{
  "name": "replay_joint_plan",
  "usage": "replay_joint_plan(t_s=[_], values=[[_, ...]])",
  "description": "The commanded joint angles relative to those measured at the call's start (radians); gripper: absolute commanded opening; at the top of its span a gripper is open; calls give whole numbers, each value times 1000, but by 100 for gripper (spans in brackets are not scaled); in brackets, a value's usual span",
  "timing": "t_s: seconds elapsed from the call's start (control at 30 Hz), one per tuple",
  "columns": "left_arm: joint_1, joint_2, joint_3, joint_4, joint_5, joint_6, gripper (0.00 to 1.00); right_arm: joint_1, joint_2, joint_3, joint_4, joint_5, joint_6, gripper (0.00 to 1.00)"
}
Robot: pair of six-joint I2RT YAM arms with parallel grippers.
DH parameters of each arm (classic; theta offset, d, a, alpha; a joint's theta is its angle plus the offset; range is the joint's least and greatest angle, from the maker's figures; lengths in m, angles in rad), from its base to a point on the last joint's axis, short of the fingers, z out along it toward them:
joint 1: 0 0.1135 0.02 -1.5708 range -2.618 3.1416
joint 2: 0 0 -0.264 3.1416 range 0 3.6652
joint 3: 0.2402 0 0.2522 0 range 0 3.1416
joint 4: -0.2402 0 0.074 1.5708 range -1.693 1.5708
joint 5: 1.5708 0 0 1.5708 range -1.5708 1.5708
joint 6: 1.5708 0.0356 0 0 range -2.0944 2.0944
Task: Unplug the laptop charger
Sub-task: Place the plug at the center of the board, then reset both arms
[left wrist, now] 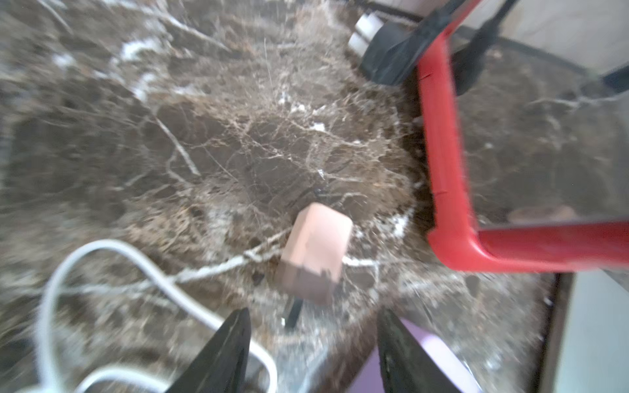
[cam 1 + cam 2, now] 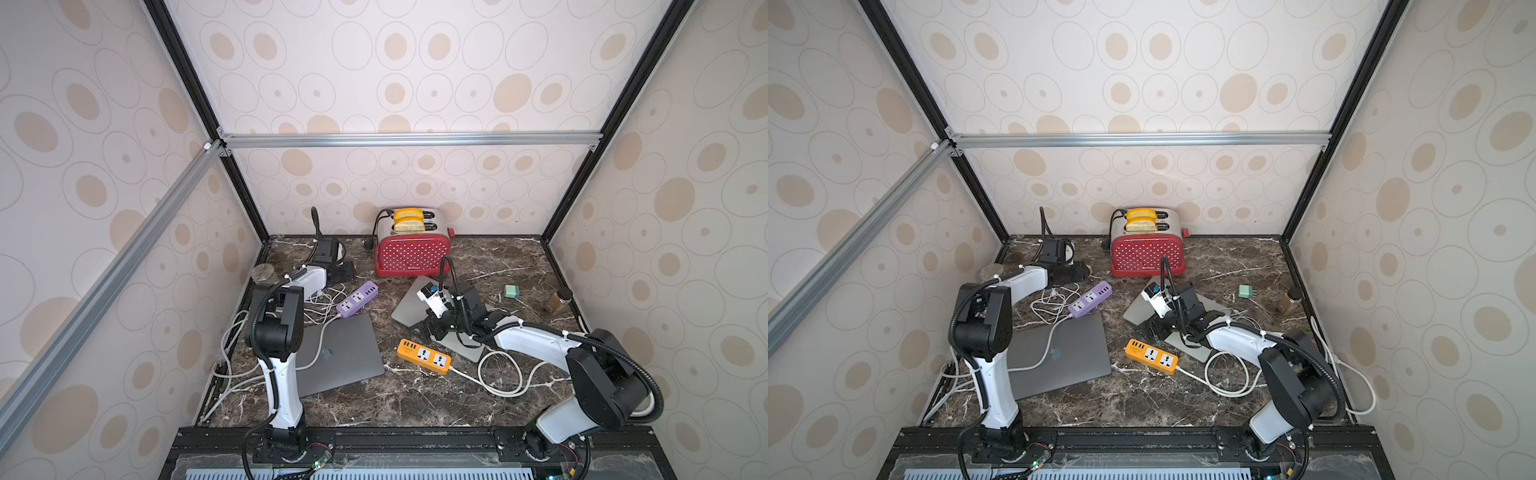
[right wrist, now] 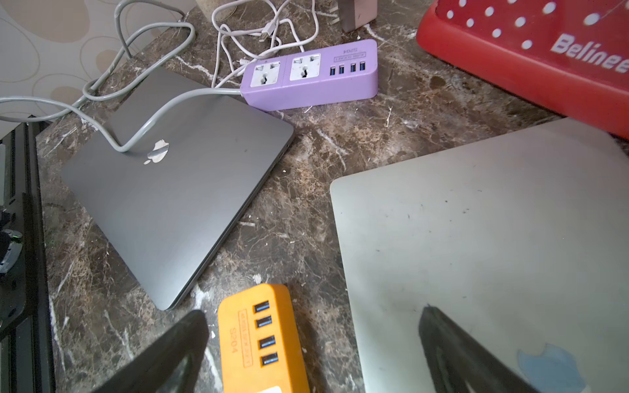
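both top views look down from high; wrist views sit close, sharing the toaster (image 1: 440, 153).

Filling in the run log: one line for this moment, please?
left gripper: open, empty | charger: lying on table | purple strip: sockets empty | right gripper: open, empty

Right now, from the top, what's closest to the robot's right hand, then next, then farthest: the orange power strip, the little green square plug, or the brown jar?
From the right hand, in a top view:
1. Orange power strip: right beside the hand, toward the front.
2. Little green square plug: back and to the right.
3. Brown jar: farthest, by the right wall.
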Motion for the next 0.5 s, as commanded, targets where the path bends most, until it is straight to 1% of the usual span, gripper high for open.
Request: replay_joint_plan(t_s=[0.0, 0.07, 0.1, 0.13, 0.23, 0.33, 0.47], values=[[-5, -171, -64, 77, -42, 6, 66, 4, -82, -19, -40, 48, -10, 100], [-4, -253, -145, 94, -76, 11, 81, 3, -129, -37, -62, 80, -13, 100], [-5, -302, -194, 102, -100, 14, 97, 2, -157, -50, -74, 105, -16, 100], [-4, -349, -241, 106, -127, 19, 99, 1, -190, -60, -87, 134, -16, 100], [-4, -478, -368, 100, -221, 35, 99, -6, -281, -85, -144, 226, -15, 100], [-4, -632, -495, 64, -340, 49, 99, -21, -365, -87, -237, 311, -27, 100], [-4, -883, -644, 17, -449, 57, 99, -57, -465, -80, -356, 395, -25, 100]])
